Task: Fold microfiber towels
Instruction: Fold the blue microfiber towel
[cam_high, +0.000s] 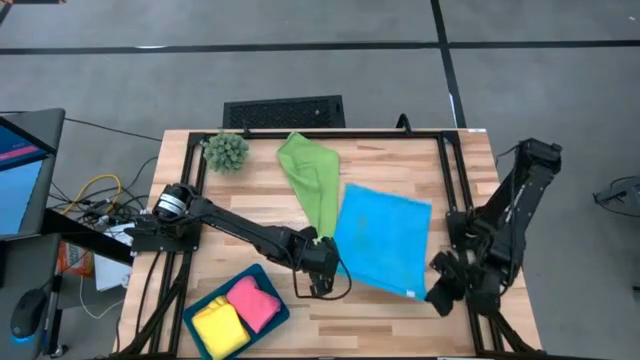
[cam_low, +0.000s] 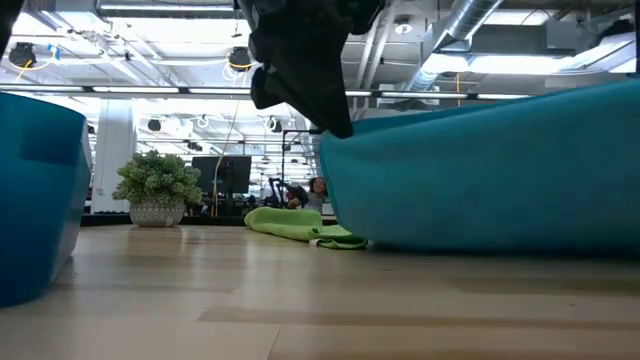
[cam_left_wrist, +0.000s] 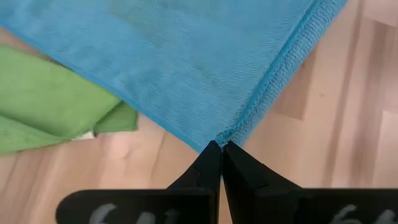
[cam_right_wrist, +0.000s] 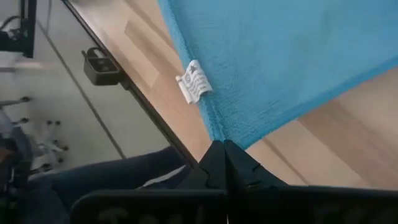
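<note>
The bright blue towel (cam_high: 382, 236) is spread in the middle-right of the table, held at its two near corners. My left gripper (cam_high: 332, 262) is shut on its near left corner. My right gripper (cam_high: 428, 292) is shut on its near right corner. The green towel (cam_high: 311, 177) lies crumpled on the table behind it, partly under the blue towel's left edge. The yellow towel (cam_high: 217, 325) and the pink towel (cam_high: 254, 301) lie folded in the teal tray (cam_high: 270, 318) at the near left. My left gripper pinches the blue towel's near left corner (cam_left_wrist: 217, 138) between its two fingertips, only at the corner's tip. The towel spreads away from the fingers, its near edge raised above the table (cam_low: 470, 170). My right gripper pinches the blue towel's near right corner (cam_right_wrist: 219, 134) between its two fingertips, just beside the white label (cam_right_wrist: 194, 81). The cloth runs away from the fingers, lifted off the wood at that corner.
A spiky green ball plant (cam_high: 226, 151) stands at the far left corner. A black frame rail (cam_high: 450, 180) runs along the table's right side, close to the right arm. Bare wood lies along the near edge, right of the tray.
</note>
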